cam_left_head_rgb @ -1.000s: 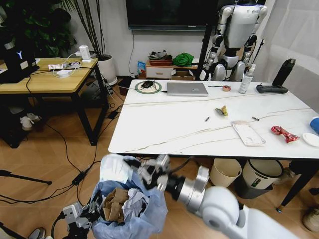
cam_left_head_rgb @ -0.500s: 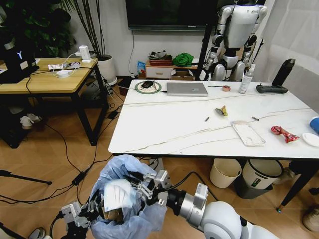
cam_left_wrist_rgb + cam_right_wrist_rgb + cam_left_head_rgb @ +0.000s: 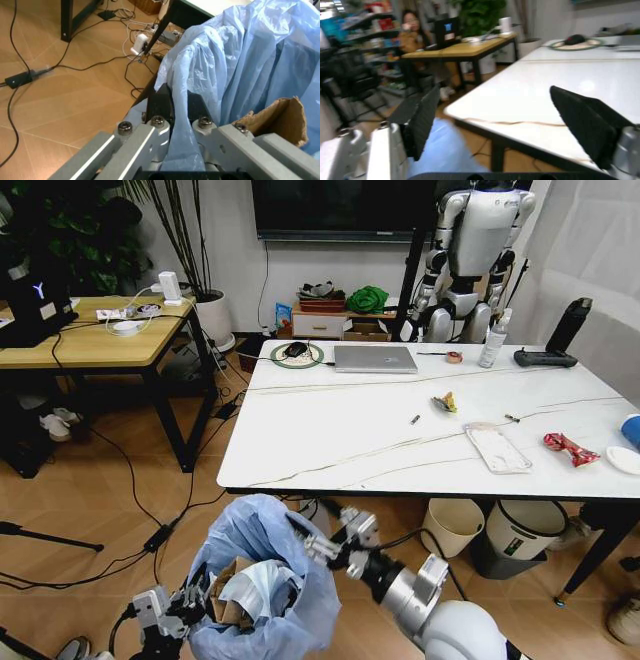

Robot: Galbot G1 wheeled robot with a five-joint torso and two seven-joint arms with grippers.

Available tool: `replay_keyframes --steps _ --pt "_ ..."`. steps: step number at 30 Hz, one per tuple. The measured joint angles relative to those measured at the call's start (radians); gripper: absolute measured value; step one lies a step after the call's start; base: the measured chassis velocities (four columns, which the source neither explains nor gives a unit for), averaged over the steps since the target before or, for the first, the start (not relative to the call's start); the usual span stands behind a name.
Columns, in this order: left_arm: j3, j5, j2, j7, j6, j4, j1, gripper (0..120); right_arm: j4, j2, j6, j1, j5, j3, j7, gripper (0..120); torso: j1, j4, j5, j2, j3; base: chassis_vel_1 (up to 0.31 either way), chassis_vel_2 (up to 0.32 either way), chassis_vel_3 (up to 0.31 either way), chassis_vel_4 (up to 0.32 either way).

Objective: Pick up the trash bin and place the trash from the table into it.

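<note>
Your left pincer was clamped on the rim of the trash bin, pinching a fold of its light-blue bag between the fingers — that grip held the bin off the wooden floor, below the desk's near left corner, with its mouth facing up to receive litter. Brown cardboard and a pale mask-like piece sat inside. Your right pincer hovered just above the bin's far rim, spread wide and holding nothing; the right wrist view looked out between the two dark pads at the desk edge.

The desk was a white marble-look slab with thin dark veins on black legs. Trash remained on it toward the right edge: a clear plastic pack, a red wrapper, a small yellowish scrap, a blue cup and a white lid — so I'd judge the job partly done.

A silver laptop and a spray bottle stood along the far edge. Beyond, a wooden-topped table stood to the left, two bins sat under the desk, and a white humanoid robot stood at the wall.
</note>
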Motion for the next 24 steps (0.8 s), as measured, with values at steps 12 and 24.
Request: replay_keyframes --steps 12,24 --pt "0.001 0.014 0.012 0.004 -0.008 -0.001 0.002 0 -0.127 0.089 -0.282 0.228 0.022 0.161 0.218 100 0.000 -0.0001 0.0001 0.000 0.000 0.000 0.000 0.000 0.000" --pt "-0.044 0.036 -0.035 0.010 -0.018 -0.044 0.031 0 -0.543 0.152 -0.388 0.611 0.043 0.115 0.276 100 0.000 0.0003 0.0000 0.000 0.000 0.000 0.000 0.000 0.000"
